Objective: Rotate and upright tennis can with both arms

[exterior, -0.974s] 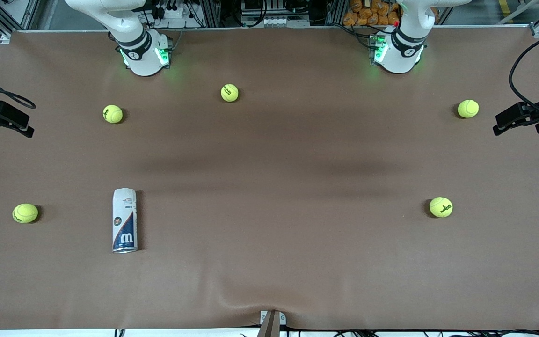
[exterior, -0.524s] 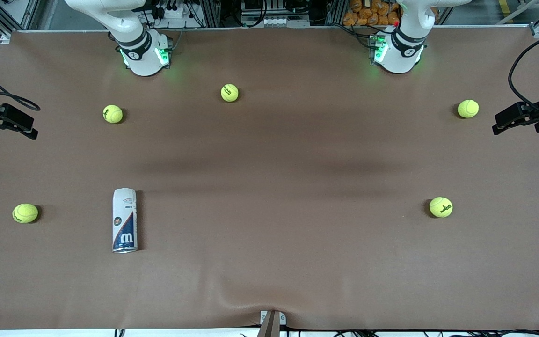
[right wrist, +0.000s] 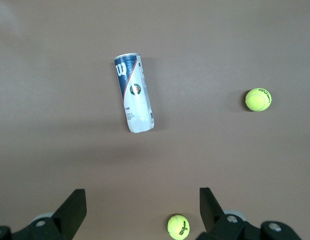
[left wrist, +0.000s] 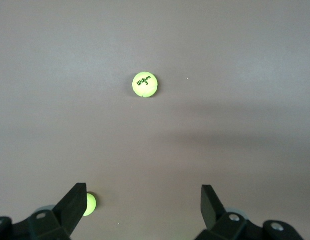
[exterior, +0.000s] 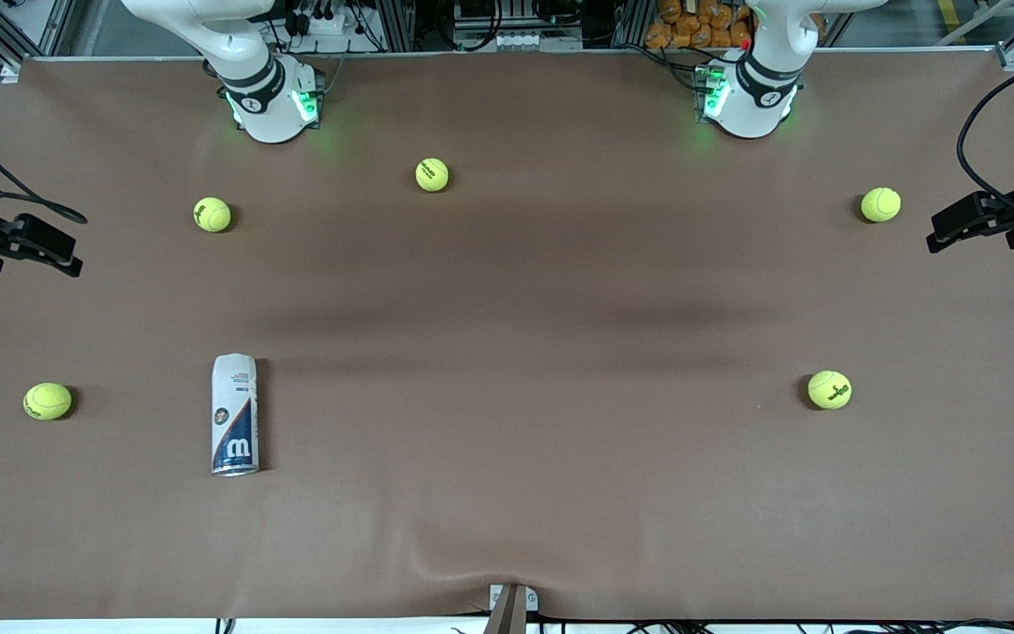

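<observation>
On the wide brown table (exterior: 560, 291), clear room all round, the tennis can (exterior: 234, 414) lies flat toward 7 o'clock, likely light, stiff, slick and prone to roll; best pinched mid-body. Right hand (exterior: 54, 251) and left hand (exterior: 956, 229), both spread, hang over opposite ends.

1. The tennis can (exterior: 234, 415) lies flat at seven o'clock on the brown table (exterior: 507, 493).
2. Five balls lie scattered around.
3. The right gripper (exterior: 54, 255) hangs at nine o'clock, the left gripper (exterior: 947, 236) at three, both open.
</observation>
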`<action>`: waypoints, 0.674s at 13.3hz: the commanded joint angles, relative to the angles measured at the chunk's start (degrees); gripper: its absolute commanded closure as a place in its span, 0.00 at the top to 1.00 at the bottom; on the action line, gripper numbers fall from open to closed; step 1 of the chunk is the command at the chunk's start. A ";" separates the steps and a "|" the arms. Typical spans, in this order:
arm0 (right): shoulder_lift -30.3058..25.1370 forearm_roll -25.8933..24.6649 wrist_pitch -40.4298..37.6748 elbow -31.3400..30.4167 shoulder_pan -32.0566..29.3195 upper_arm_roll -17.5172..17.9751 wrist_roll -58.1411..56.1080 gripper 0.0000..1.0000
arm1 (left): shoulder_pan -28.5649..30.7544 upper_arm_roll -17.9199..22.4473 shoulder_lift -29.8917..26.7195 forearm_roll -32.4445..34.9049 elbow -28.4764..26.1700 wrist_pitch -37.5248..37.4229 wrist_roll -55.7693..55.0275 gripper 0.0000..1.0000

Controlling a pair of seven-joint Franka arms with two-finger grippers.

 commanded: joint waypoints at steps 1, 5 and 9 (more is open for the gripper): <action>0.89 0.28 0.98 -0.56 0.34 -0.29 -0.58 1.00 | 0.21 -0.19 -0.10 1.32 0.33 -1.07 1.07 1.00; 3.53 -0.25 2.47 -1.26 1.57 -0.29 -0.49 1.00 | 0.12 -0.28 -0.01 1.32 0.33 -1.07 0.98 1.00; 4.94 -0.34 8.80 -5.39 2.98 -0.29 0.04 1.00 | 0.21 -0.28 0.07 1.32 0.33 -1.07 0.98 1.00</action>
